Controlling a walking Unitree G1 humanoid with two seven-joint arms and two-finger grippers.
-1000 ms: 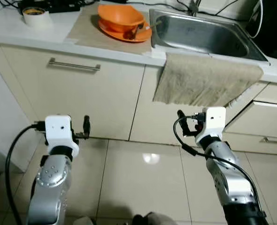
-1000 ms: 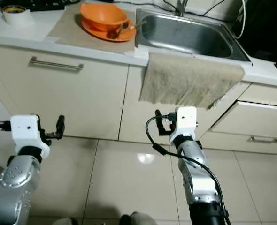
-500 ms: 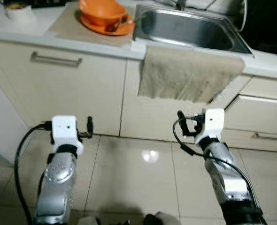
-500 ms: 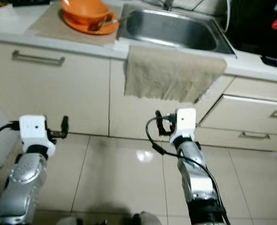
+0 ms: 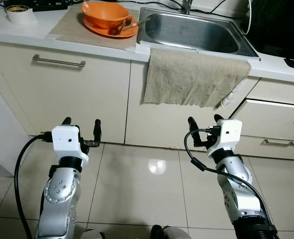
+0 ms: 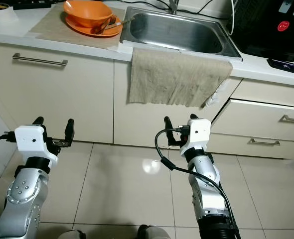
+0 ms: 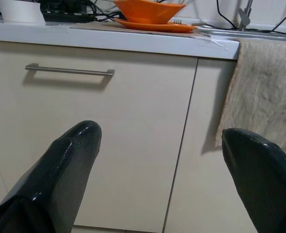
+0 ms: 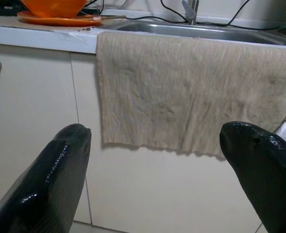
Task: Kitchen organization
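Cream cabinet run (image 5: 82, 94) under a white counter (image 5: 17, 31) spans the view; robot stands back on the tiled floor (image 5: 142, 184), looks like the approach stage, nothing handled yet. Steel sink (image 5: 197, 35) is sunk into the counter, and a beige towel (image 5: 192, 77) drapes over its front edge, hanging down the cabinet face, probably left to dry. On a mat just left of the sink, an orange bowl (image 5: 104, 10) sits on an orange plate (image 5: 112, 29) with a utensil resting in it, likely the things to tidy. A tape roll (image 5: 17, 12) sits far left on the counter. Left gripper (image 5: 81, 130) and right gripper (image 5: 203, 128) are both held forward at cabinet-door height, fingers spread wide and empty, well short of the counter.
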